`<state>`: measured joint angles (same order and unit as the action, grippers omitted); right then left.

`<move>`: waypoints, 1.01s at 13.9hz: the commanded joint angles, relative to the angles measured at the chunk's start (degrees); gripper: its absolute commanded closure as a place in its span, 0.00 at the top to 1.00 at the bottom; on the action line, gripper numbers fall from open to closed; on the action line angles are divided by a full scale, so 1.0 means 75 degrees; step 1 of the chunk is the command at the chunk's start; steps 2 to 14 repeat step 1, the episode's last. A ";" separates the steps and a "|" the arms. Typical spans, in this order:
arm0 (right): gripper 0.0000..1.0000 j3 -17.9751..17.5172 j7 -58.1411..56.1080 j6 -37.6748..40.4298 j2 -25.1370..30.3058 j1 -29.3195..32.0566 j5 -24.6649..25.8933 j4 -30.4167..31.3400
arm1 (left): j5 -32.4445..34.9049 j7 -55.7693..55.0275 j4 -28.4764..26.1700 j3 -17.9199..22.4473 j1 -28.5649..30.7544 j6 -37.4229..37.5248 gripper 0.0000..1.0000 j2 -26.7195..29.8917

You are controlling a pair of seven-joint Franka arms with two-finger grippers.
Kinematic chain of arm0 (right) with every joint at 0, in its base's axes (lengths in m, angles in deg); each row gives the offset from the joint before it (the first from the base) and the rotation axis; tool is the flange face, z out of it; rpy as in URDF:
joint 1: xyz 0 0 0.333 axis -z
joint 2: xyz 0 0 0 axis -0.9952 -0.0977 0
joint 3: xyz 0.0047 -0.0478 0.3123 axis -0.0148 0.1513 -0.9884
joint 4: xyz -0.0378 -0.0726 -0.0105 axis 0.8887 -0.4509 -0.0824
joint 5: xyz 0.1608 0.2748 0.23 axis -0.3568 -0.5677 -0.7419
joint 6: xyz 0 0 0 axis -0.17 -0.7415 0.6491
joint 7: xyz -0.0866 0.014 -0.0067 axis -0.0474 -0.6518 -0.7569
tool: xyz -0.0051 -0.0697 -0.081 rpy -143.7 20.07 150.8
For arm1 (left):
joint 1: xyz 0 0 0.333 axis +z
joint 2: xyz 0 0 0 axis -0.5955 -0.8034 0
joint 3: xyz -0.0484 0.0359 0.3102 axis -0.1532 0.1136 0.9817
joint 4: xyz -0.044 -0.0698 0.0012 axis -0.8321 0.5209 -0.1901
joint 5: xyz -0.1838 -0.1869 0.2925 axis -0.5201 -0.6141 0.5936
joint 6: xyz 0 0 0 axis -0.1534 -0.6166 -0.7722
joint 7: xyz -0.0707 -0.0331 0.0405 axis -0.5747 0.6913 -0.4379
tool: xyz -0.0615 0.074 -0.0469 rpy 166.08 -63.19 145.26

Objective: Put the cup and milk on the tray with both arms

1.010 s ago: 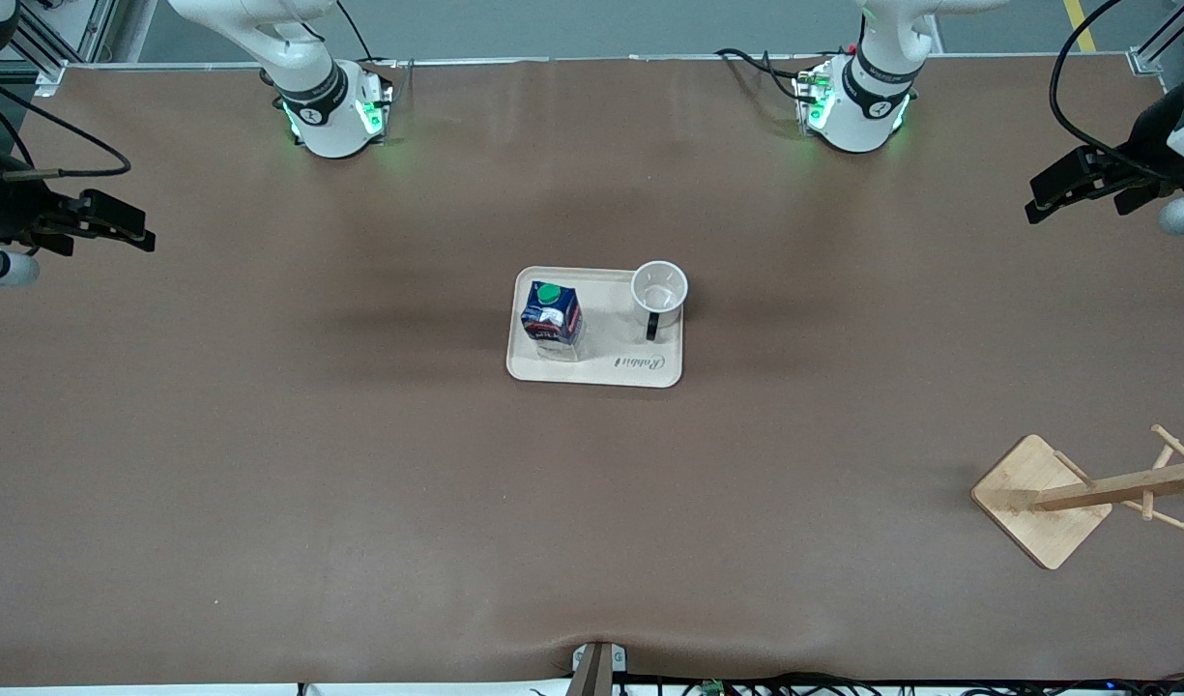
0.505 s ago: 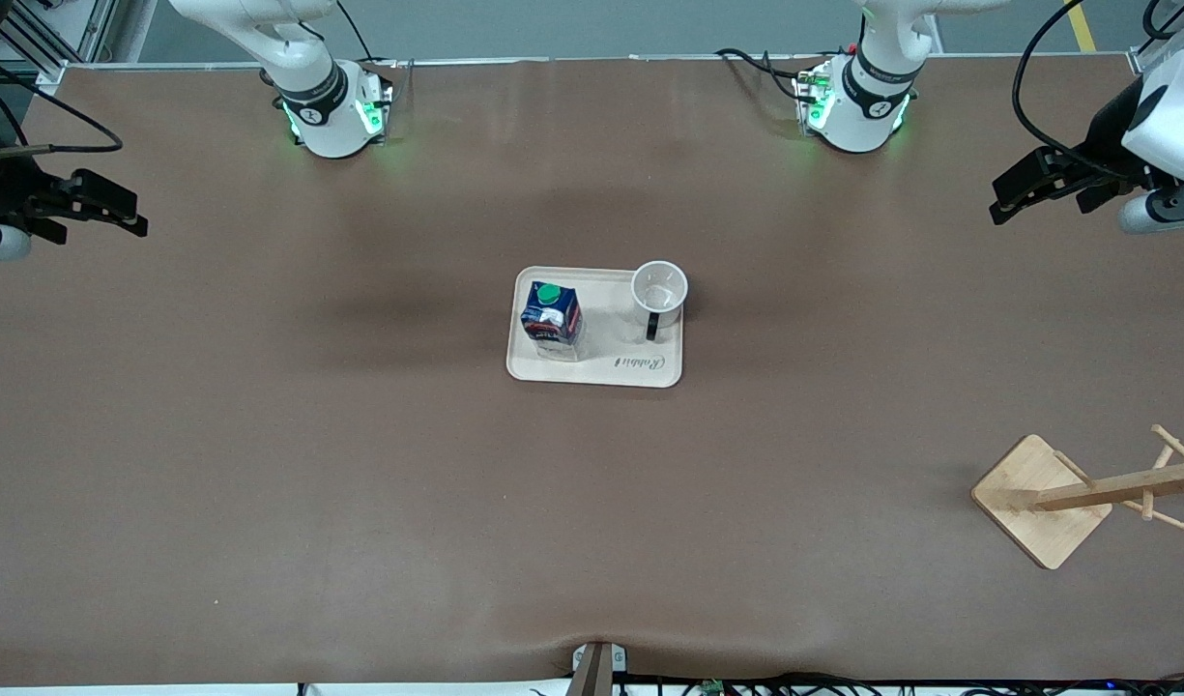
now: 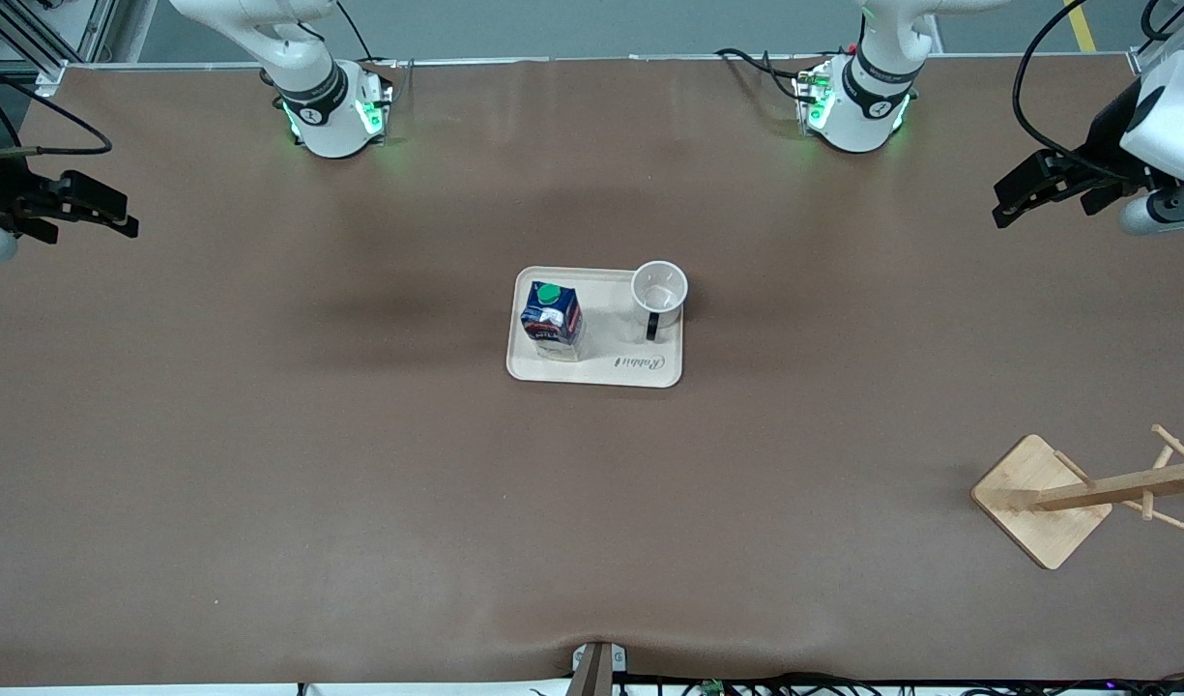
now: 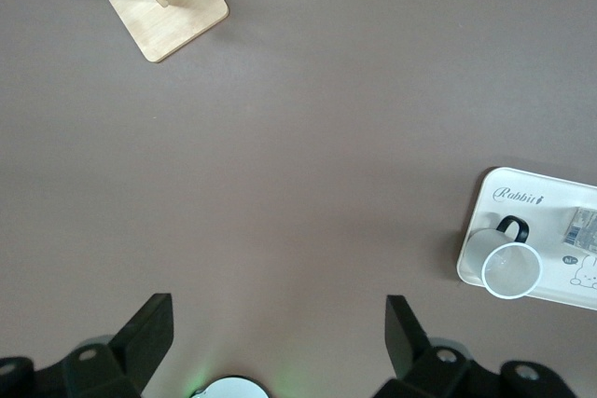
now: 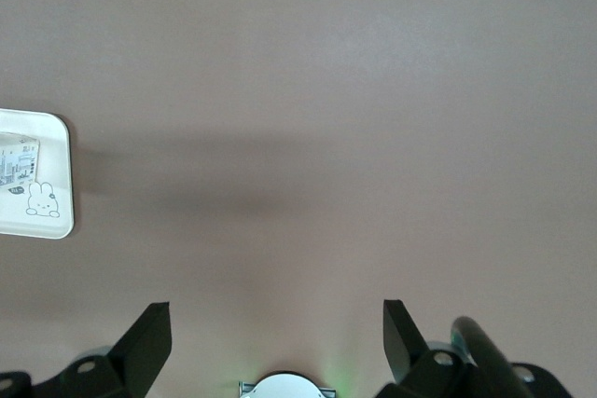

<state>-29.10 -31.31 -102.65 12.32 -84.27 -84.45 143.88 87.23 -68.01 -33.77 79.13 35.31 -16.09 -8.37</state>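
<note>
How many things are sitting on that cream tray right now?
2: the milk toward the right arm's end of the tray, the cup at its corner toward the left arm's end.

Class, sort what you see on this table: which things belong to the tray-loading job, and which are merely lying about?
Job:
- tray
- milk, upright on the tray
- cup, upright on the tray
- left gripper, open over bare table
- right gripper, open over bare table

Lying about:
- peg rack, toward the left arm's end
</note>
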 commanded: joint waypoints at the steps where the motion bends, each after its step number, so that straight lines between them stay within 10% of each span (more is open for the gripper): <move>1: 1.00 -0.0120 -0.0147 0.0008 0.0097 0.0276 0.0078 0.0121 | 0.0257 -0.0033 0.0254 -0.0065 0.0036 0.0012 1.00 -0.0162; 14: 1.00 -0.0120 -0.0147 0.0008 0.0097 0.0276 0.0078 0.0121 | 0.0257 -0.0033 0.0254 -0.0065 0.0036 0.0012 1.00 -0.0162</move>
